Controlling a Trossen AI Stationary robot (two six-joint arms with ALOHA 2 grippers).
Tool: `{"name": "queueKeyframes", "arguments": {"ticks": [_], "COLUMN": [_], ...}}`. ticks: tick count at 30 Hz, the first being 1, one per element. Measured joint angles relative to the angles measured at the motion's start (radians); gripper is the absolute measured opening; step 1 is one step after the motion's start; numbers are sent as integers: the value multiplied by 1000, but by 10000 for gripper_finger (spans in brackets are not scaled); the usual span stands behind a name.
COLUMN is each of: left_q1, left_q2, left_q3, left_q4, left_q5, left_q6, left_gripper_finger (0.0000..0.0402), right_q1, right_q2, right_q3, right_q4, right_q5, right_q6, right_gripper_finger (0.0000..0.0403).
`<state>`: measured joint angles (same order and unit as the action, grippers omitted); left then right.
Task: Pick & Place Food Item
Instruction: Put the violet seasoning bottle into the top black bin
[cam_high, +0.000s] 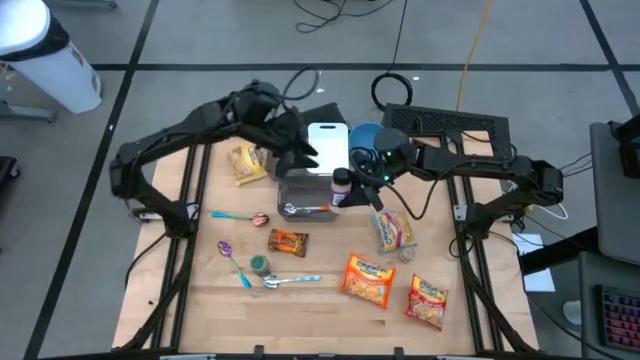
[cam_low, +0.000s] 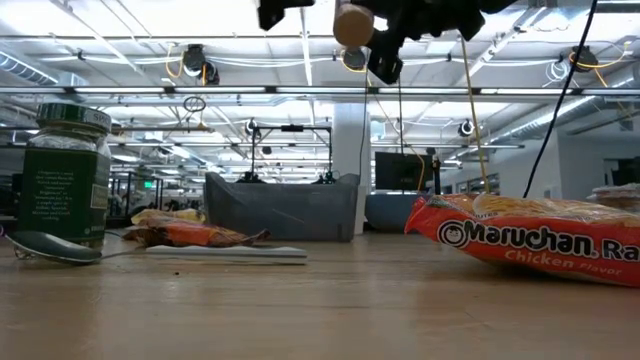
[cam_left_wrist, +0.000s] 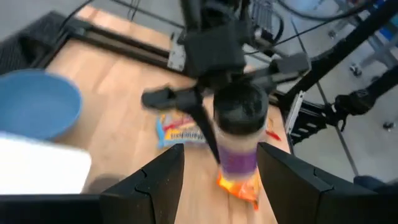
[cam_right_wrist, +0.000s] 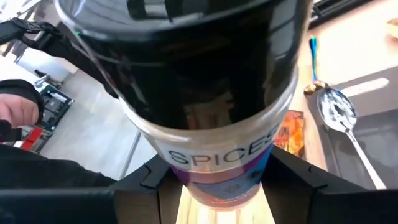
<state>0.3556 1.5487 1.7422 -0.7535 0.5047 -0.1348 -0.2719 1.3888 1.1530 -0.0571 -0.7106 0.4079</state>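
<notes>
Right gripper (cam_high: 352, 186) clamps the black-lidded, purple-labelled spice jar (cam_high: 342, 187) (label reads "SPICES") aloft above the grey bin (cam_high: 305, 195); left gripper (cam_high: 300, 155) empty, fingers parted.

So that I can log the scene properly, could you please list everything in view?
spice jar: one, dark lid, purple label, held in the air by the bin's right edge
bin: one, grey, back centre of the table
board: one, white, behind the bin
bowl: one, blue, right of the board
noodle packets: two, orange, front right
yellow packet: one, left of the bin
striped packet: one, multicoloured, right of centre
candy packet: one, brown-orange, centre
green jar: one, front left
spoons: three, teal, light blue and blue handles, front left
left gripper: open, over the bin's back edge
right gripper: shut on the spice jar
</notes>
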Motion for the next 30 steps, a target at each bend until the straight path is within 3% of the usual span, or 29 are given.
{"name": "queueKeyframes", "arguments": {"ticks": [11, 30], "left_q1": [-56, -92], "left_q2": [189, 218], "left_q3": [207, 211], "left_q4": [-95, -77], "left_q5": [79, 89], "left_q6": [-11, -68], "left_gripper_finger": [209, 209], "right_q1": [6, 5], "right_q2": [0, -1], "right_q3": [0, 0], "right_q4": [31, 31], "right_q5": [2, 22], "right_q6": [-3, -62], "right_gripper_finger": [172, 172]}}
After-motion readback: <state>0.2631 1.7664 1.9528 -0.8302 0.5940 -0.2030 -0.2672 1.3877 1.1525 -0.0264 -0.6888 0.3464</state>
